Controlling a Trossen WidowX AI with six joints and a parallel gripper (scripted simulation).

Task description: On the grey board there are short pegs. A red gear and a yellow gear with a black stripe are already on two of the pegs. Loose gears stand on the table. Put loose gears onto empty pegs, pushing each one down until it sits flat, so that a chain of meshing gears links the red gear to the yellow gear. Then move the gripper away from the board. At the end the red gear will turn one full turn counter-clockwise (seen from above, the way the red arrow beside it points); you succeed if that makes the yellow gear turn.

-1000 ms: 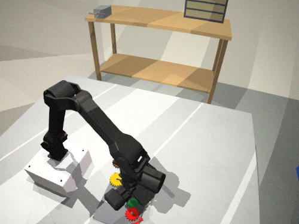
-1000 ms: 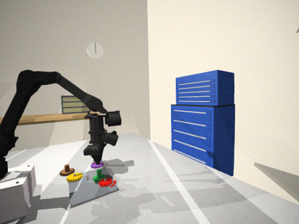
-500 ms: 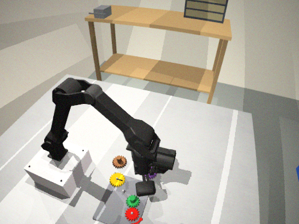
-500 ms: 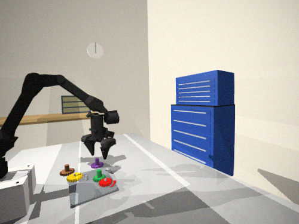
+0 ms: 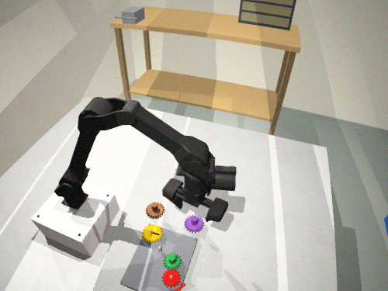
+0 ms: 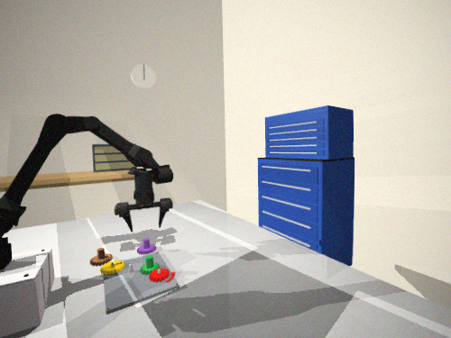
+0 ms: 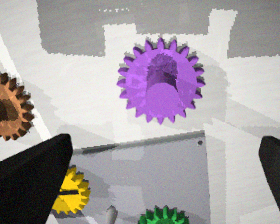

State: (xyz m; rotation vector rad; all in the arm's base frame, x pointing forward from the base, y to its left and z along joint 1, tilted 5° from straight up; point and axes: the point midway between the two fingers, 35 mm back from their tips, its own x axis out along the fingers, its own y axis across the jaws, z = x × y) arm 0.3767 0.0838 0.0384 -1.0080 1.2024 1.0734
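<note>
The red gear (image 5: 171, 279) (image 6: 159, 275) sits on the grey board (image 5: 133, 273) (image 6: 119, 299) (image 7: 190, 165) beside its red arrow. The green gear (image 5: 172, 261) (image 6: 149, 266) (image 7: 164, 217) is on the board next to the red gear, at its edge. The yellow gear (image 5: 152, 234) (image 6: 112, 267) (image 7: 73, 195) with a black stripe sits at the far end. A bare peg (image 5: 160, 248) (image 6: 131, 268) (image 7: 111, 215) stands between green and yellow. The purple gear (image 5: 194, 223) (image 6: 146, 247) (image 7: 161, 82) and brown gear (image 5: 155, 209) (image 6: 100, 258) (image 7: 9, 107) stand on the table. My gripper (image 5: 197, 210) (image 6: 145, 229) (image 7: 166, 145) is wide open and empty, above the table near the purple gear.
The white base block (image 5: 70, 229) (image 6: 23, 293) of the arm stands left of the board. A wooden bench (image 5: 217, 31) is at the back, and a blue cabinet (image 6: 289, 198) stands beyond the table.
</note>
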